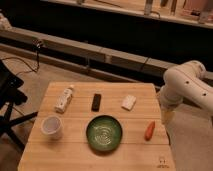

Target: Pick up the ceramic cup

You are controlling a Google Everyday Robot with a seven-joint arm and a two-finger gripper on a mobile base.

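Note:
The ceramic cup (51, 126) is small and white, standing upright near the front left of the wooden table (75, 157). My gripper (167, 117) hangs at the end of the white arm (186, 85) just off the table's right edge, pointing down. It is far to the right of the cup, with the green bowl (104, 133) between them. Nothing shows in the gripper.
A white bottle (64, 98) lies behind the cup. A black bar (96, 102) and a white packet (129, 102) lie at the back. An orange carrot-like thing (149, 130) lies near the gripper. A black chair (9, 107) stands left of the table.

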